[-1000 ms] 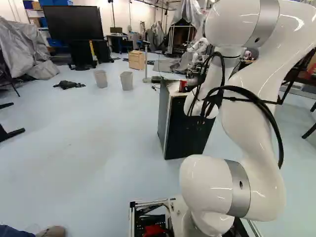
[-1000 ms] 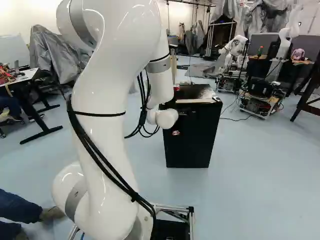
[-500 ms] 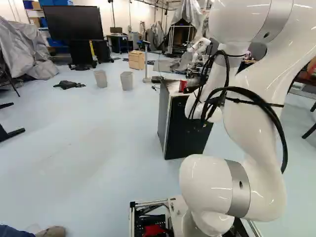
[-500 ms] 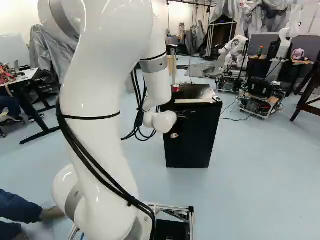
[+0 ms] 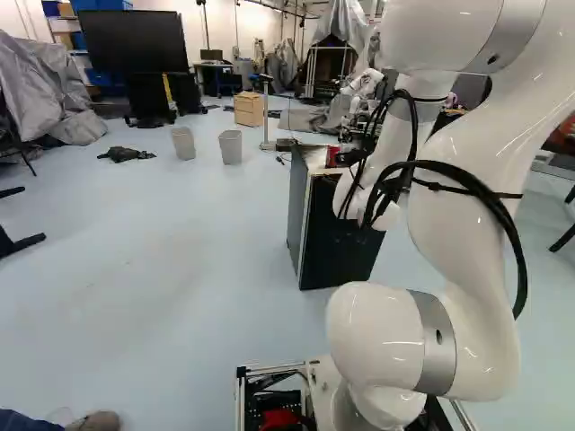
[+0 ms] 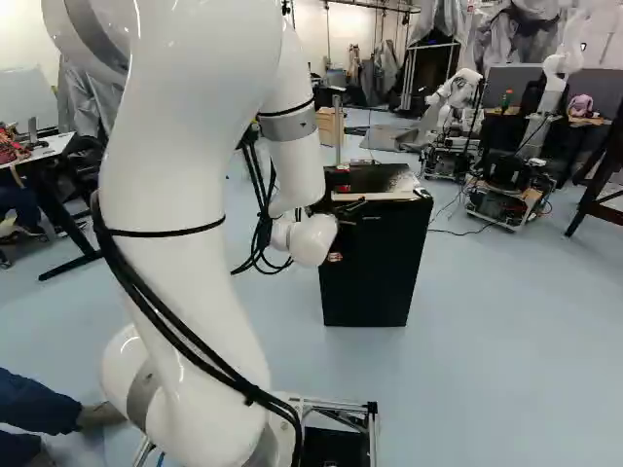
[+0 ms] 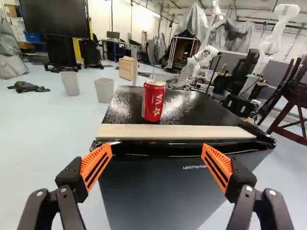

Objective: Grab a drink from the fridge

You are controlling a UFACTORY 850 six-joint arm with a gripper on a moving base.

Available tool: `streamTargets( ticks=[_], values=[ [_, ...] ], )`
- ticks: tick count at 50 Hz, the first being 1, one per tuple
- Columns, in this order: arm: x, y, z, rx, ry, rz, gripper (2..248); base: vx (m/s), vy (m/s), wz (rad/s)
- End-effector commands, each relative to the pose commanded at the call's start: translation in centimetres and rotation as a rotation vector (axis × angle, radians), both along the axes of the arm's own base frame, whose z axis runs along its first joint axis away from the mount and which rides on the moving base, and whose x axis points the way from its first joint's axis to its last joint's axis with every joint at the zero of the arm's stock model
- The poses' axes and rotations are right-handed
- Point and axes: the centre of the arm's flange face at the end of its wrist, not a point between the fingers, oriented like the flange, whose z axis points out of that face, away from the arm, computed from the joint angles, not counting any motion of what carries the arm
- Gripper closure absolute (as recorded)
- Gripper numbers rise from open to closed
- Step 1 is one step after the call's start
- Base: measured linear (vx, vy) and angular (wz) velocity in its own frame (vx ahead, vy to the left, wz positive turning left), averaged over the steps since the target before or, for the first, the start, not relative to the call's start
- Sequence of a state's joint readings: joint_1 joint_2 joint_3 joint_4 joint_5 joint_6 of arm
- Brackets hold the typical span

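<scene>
The black fridge (image 6: 375, 268) stands with its door closed, seen ahead of the arm in both base views. In the right base view my gripper (image 6: 348, 208) is partly hidden by the wrist, near the fridge's upper front. From the wrist, the gripper (image 7: 157, 165) shows its orange pads wide apart with nothing held between them. Beyond and between them lie the fridge door (image 7: 153, 191) and its top front edge. A red can (image 7: 153, 100) stands upright on the fridge top, behind a pale wooden strip (image 7: 177, 131). The fridge's inside is hidden.
Two grey bins (image 5: 230, 147) and a wooden cabinet (image 5: 249, 109) stand on the floor beyond the fridge's left side. Another robot (image 6: 455, 95) is behind to the right. A person's leg and shoe (image 6: 97, 416) show beside the base at the left.
My arm has shifted leftward in the right base view, its wrist moving left and turning slightly. The base, fridge and can have stayed in place.
</scene>
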State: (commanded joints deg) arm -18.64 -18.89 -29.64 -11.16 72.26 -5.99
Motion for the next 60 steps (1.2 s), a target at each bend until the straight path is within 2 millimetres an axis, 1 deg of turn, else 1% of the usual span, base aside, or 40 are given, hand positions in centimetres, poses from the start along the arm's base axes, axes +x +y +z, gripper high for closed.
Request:
streamTargets(
  ticks=[15, 33, 43, 60],
  values=[
    [2.5, 0.9, 0.6, -0.008, -0.103, 0.007, 3, 0.0, 0.0, 0.0],
    [6.0, 1.9, 0.3, -0.012, -0.136, 0.041, 3, 0.0, 0.0, 0.0],
    [8.1, 1.6, -0.1, -0.014, -0.139, 0.047, 3, 0.0, 0.0, 0.0],
    [11.5, 0.3, -1.0, -0.018, -0.136, 0.037, 3, 0.0, 0.0, 0.0]
  ],
)
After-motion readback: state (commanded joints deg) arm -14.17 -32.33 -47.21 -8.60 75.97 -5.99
